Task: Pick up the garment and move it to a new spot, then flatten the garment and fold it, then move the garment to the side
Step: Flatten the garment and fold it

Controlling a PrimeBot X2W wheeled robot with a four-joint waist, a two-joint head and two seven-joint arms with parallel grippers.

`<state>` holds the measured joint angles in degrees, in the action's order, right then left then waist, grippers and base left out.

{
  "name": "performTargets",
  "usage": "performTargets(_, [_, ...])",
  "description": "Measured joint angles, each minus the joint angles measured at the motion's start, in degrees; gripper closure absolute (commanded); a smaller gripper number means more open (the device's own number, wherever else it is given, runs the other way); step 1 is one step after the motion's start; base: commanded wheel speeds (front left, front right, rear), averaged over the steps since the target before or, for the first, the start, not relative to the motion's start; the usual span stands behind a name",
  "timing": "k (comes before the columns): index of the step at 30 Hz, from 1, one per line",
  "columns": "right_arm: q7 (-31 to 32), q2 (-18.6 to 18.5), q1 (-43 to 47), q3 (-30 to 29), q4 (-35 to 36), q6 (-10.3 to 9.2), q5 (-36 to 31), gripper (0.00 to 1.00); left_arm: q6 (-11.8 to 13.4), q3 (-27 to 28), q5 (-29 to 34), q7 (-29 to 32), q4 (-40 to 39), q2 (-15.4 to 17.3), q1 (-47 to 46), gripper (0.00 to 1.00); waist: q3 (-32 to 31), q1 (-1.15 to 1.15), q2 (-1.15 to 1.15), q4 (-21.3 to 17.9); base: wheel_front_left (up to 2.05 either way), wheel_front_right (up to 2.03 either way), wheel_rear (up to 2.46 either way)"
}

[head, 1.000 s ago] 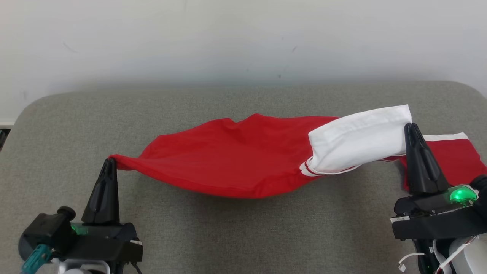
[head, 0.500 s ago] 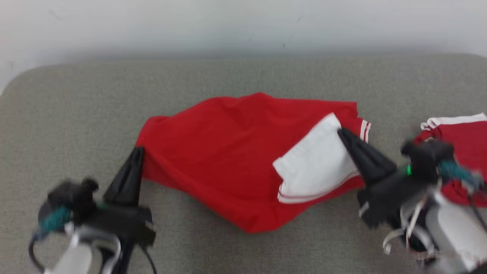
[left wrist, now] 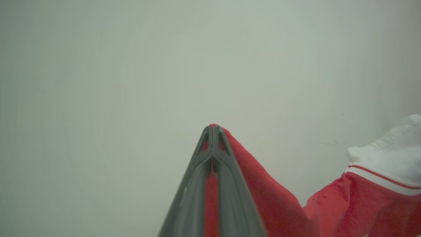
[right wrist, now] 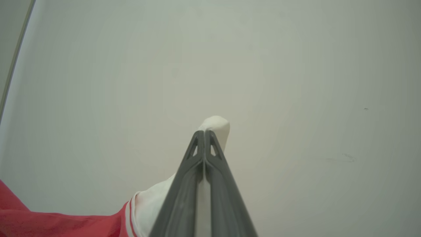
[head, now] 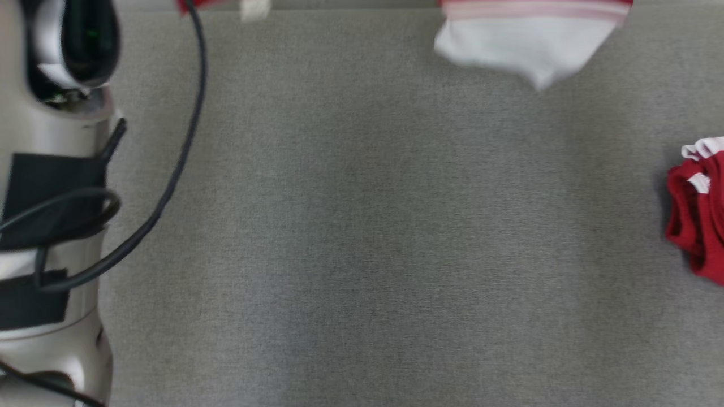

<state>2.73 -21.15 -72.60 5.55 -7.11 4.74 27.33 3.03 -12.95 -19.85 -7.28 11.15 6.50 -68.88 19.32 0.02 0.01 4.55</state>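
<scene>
Hanging between the two grippers, the red shirt is being held up off the grey padded table, and the danger right now is a slip. Each pinch is taking only a small bite of cloth at the fingertips, so a sharp swing or a tug apart could be pulling a corner free and dropping it in a heap. A second red garment is lying off on the right gripper's side, and a low landing could be snagging it. The left gripper is pressing its jaws fully together, with red fabric trapped between them and draping away to their right. The right gripper is clamping just as tight, the white sleeve poking out past its tips and trailing down to their left.
</scene>
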Motion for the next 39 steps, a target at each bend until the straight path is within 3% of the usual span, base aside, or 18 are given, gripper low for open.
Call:
performTargets(4, [-1.22,-0.04,4.25,1.45,1.91,0.78,0.05,1.00,-1.04,0.23,0.21,-2.93,-1.94,2.44,4.84,1.00,1.61,-0.01,-0.01,0.91,0.00,0.00,0.00])
performTargets(8, [-0.43,-0.37,13.33,2.86,1.07,0.91,0.94,1.00,-1.63,-1.43,0.16,-2.93,1.96,2.96,12.77,1.00,2.99,0.00,0.00,1.18,0.00,0.00,0.00])
performTargets(12, [0.14,1.02,27.05,4.92,-0.81,1.35,4.08,1.00,-3.98,-4.71,-0.20,-3.21,9.15,3.55,23.54,1.00,4.78,0.00,0.01,1.11,0.00,0.00,0.00])
performTargets(17, [-0.27,1.82,35.23,7.02,-3.22,1.83,5.66,1.00,-5.82,-5.49,-0.36,-4.72,14.85,3.86,25.54,1.00,5.22,-0.01,0.01,0.12,0.00,0.00,0.00])
performTargets(28, [-2.67,0.37,44.24,9.75,-4.09,2.16,6.47,1.00,-6.56,-5.39,-0.36,-6.45,22.99,4.04,32.73,1.00,-0.87,-0.02,-0.01,-0.68,0.00,0.00,0.00])
performTargets(39, [-3.26,-1.44,59.08,10.07,-1.83,2.32,9.26,1.00,-5.98,-4.93,-1.92,-6.89,24.26,4.02,45.61,1.00,-9.62,-0.03,-0.02,-1.00,0.00,0.00,0.00])
